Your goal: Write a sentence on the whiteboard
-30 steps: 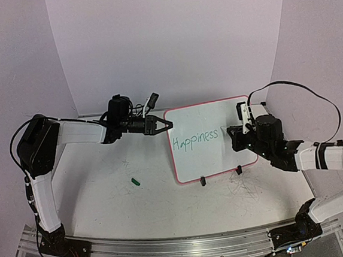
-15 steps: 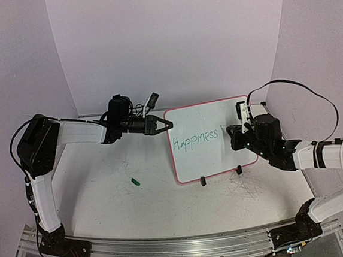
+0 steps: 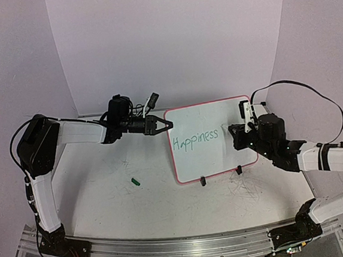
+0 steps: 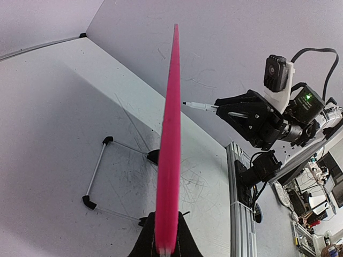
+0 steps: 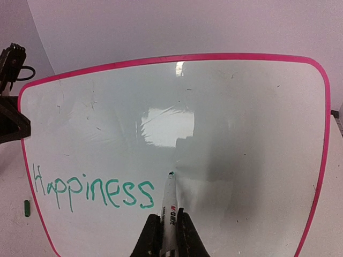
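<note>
The right gripper (image 5: 166, 220) is clamped on a white marker (image 5: 169, 206). The marker's long axis runs straight out from the fingers, and its green tip points at the whiteboard (image 5: 241, 134), just right of the last "s". Whether the tip touches the surface cannot be told. The sentence (image 5: 91, 193) so far reads "Happiness", in one level line across the board's left half. The right forearm reaches in low from the right.

The left gripper (image 3: 166, 125) pinches the board's upper left rim, with its forearm stretched level from a raised elbow. The board stands on two black clip feet (image 3: 204, 180), with its long axis left to right.
</note>
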Controlling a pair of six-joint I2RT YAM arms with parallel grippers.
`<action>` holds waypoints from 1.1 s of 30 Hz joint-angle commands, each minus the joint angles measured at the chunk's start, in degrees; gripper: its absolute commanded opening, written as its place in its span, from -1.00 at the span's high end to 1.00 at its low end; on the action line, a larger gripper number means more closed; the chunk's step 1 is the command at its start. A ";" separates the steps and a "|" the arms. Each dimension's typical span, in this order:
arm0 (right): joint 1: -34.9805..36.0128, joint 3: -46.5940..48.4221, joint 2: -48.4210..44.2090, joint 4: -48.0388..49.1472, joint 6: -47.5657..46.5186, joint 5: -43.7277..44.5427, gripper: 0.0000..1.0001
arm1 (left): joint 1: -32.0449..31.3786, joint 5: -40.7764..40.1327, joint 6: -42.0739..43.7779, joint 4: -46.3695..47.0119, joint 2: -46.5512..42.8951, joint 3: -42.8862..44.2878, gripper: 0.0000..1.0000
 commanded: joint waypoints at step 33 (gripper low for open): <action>0.16 -0.33 1.96 -3.30 3.03 0.81 1.00 | -2.32 0.51 1.42 -1.94 -0.71 -0.13 1.00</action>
